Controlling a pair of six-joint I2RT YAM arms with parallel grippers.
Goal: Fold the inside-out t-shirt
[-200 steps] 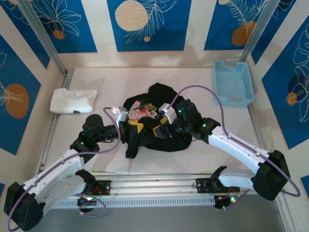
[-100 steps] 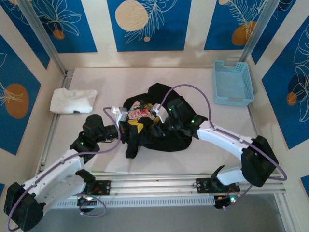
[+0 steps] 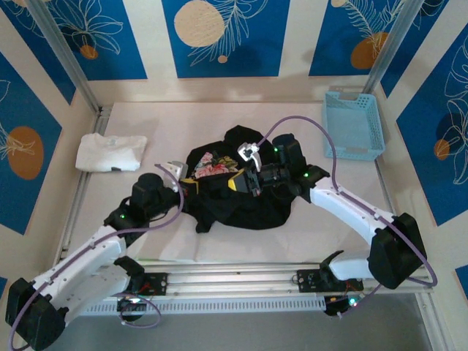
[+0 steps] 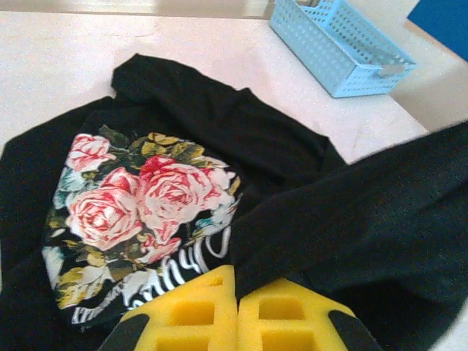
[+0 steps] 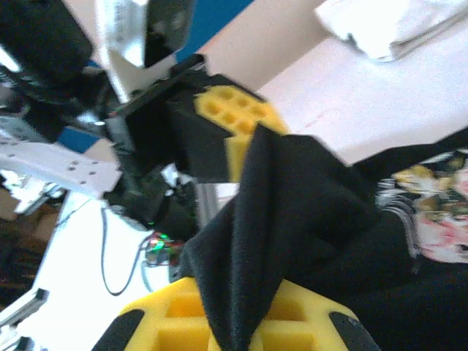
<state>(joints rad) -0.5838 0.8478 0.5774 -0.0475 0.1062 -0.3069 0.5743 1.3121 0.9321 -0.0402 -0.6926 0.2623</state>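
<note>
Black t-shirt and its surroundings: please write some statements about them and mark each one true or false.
1. The right gripper is shut on cloth of the black t-shirt. True.
2. The white t-shirt lies in the light-blue basket. False: it lies on the table, at the opposite side from the basket.
3. A rose print shows on the black t-shirt. True.
4. The black t-shirt lies flat and folded. False: it is bunched up.
</note>
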